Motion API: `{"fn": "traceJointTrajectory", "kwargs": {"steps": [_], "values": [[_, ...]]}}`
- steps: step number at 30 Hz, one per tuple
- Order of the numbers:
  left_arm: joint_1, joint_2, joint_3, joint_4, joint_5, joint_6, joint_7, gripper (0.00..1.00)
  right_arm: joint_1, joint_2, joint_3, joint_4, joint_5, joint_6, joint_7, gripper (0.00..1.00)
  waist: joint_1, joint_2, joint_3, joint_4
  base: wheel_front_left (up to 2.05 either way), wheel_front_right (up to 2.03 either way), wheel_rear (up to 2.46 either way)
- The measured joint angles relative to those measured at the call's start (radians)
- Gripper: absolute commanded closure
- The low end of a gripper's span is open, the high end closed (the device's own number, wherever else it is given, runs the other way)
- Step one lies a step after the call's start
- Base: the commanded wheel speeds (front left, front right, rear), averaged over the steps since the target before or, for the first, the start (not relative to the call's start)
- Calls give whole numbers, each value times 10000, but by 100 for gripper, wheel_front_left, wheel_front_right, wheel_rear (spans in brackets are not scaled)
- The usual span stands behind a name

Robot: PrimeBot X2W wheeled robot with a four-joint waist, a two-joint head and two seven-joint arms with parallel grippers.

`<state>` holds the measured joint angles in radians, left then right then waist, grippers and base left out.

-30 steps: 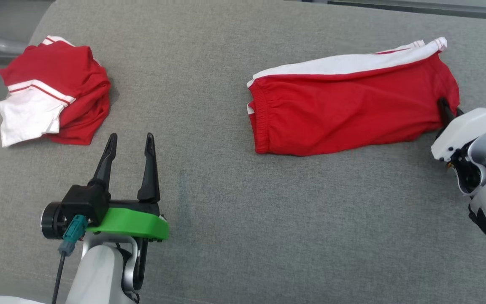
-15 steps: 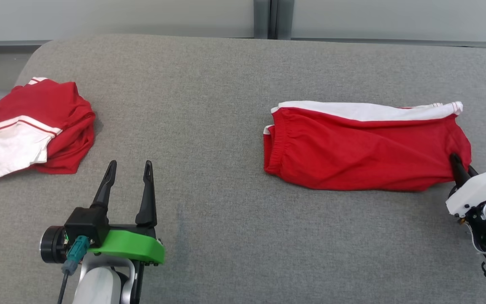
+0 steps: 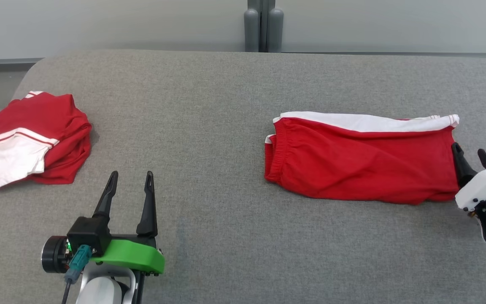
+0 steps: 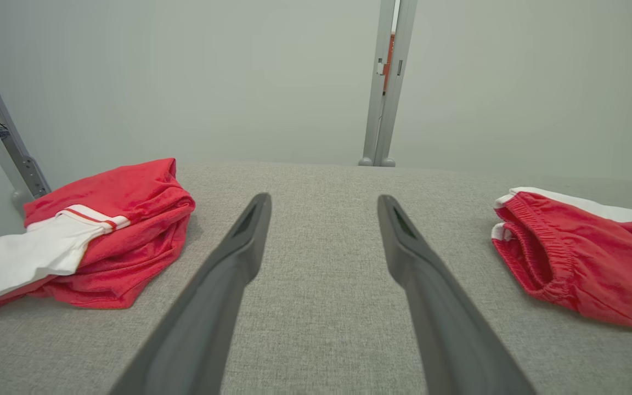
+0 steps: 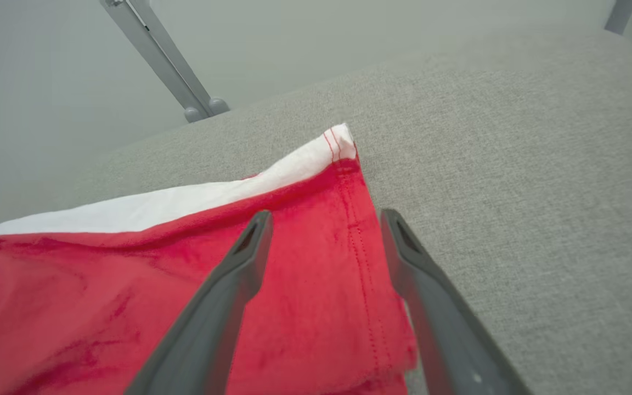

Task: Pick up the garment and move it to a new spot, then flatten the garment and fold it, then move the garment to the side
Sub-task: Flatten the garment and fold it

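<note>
The garment (image 3: pixel 361 164) is a pair of red shorts with a white side stripe, lying folded flat on the right of the grey padded table (image 3: pixel 209 126). Its elastic waistband faces left. My right gripper (image 3: pixel 467 148) stands open at the leg hem on the garment's right end. In the right wrist view my right gripper (image 5: pixel 325 214) hangs over the hem corner of the garment (image 5: pixel 129 274), jaws apart and holding nothing. My left gripper (image 3: pixel 131 174) is open over bare table at the lower left, far from the garment (image 4: pixel 585 263).
A second red and white garment (image 3: pixel 36 139) lies crumpled at the table's left edge, also in the left wrist view (image 4: pixel 102 241). A grey post (image 3: pixel 262 25) stands behind the table against a pale wall. The table runs on past my right gripper.
My right gripper has opened and let go of the garment's hem, which now rests flat. The head camera has tilted up, shifting the whole picture. The left arm has kept still.
</note>
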<state>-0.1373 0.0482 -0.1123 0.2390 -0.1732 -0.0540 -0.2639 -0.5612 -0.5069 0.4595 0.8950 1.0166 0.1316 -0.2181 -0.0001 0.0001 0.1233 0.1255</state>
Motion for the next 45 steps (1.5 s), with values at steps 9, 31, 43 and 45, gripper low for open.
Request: {"fn": "traceJointTrajectory", "kwargs": {"steps": [9, 31, 43, 45], "values": [[191, 0, 27, -59, -2, 15, 0, 0, -656, -201, 324, 213, -880, 0, 255, 0, 0, 0, -132, -102, 0, 0, 0], [-183, 0, -249, -155, -109, 27, 0, 0, -1647, 104, 579, 2458, -1511, 0, 1377, 0, 0, 0, 874, 434, 0, 0, 0], [-423, 0, -422, -111, -188, 117, 0, 0, -1974, 151, 644, 2688, -1112, 2, 2092, 100, 0, 0, 1166, 600, 0, 0, 0], [-422, 0, -410, -84, -196, 121, 0, 0, -1974, 161, 681, 2633, -1049, 2, 2155, 100, 0, 0, 1132, 592, 0, 0, 0]]}}
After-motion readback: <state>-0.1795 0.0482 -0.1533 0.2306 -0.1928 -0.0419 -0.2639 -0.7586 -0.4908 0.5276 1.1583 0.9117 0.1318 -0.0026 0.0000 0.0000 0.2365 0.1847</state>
